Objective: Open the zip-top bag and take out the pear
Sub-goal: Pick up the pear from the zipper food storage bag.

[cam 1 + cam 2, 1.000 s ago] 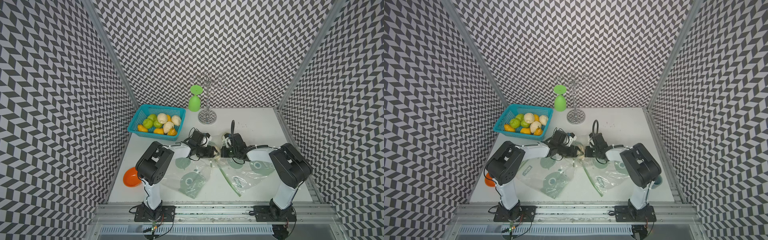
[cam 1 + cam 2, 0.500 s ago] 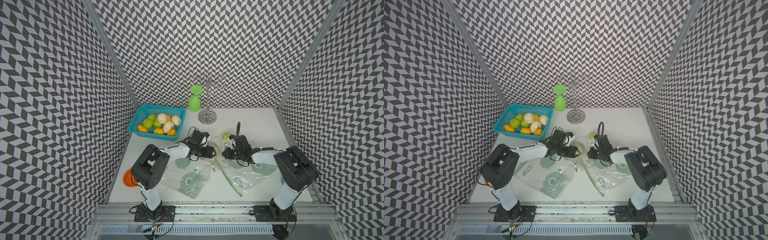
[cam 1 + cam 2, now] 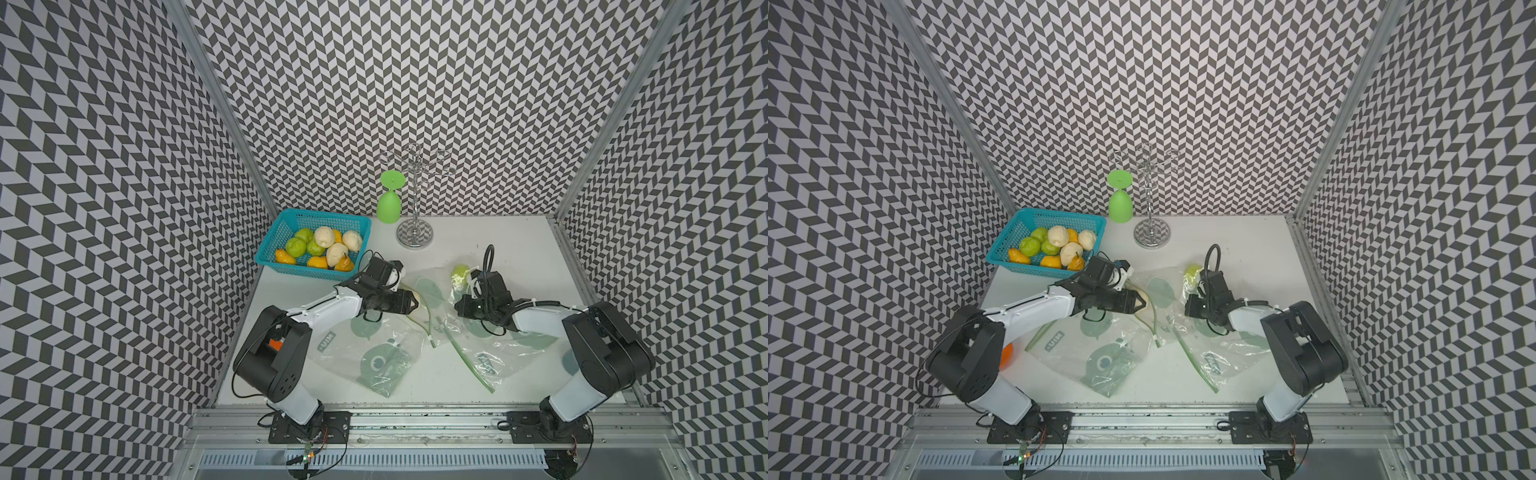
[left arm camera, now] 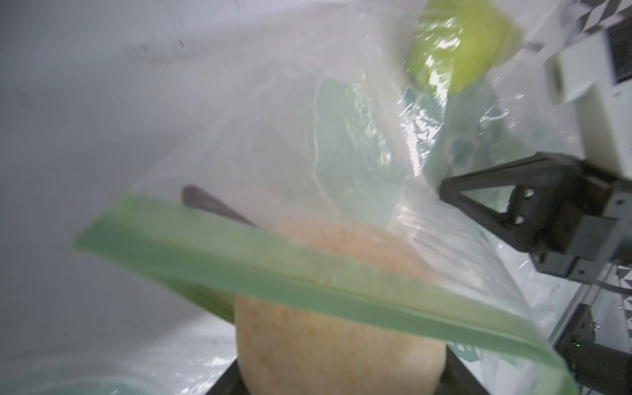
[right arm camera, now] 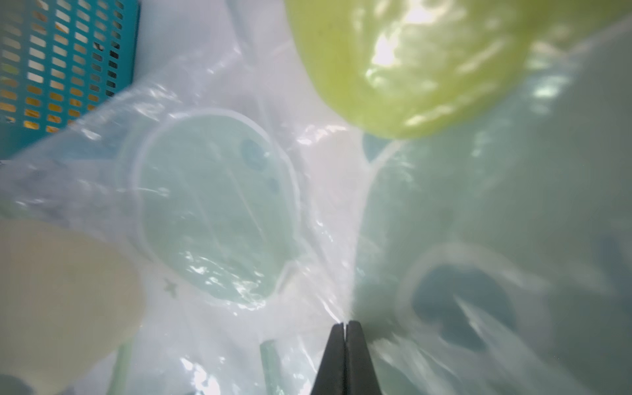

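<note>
Your white bench (image 3: 519, 241) is boxed in on three sides by chevron-patterned walls (image 3: 415, 83), with an aluminium rail (image 3: 415, 415) along its front edge. In the back left corner a blue basket (image 3: 303, 270) of fruit stands against the wall. Just beside it are an upturned green goblet (image 3: 389, 208) and a wire rack (image 3: 414, 235). Your left claw (image 3: 409, 302) is closed around the pale pear (image 4: 338, 307), which sits at the mouth of the zip-top bag (image 3: 432, 286) mid-bench, with the green zip strip lying across it. Your right claw (image 5: 345, 325) is pinched fully together on that bag's film, and a green fruit (image 3: 459, 274) shows through the plastic near it, toward the back wall. A second bag (image 3: 374, 361) lies flat in front of the left arm, and a third bag (image 3: 494, 353) lies under the right forearm. The back right of the bench is bare, as is a narrow strip between the flat bags and the rail. The basket stands close to your left wrist.
</note>
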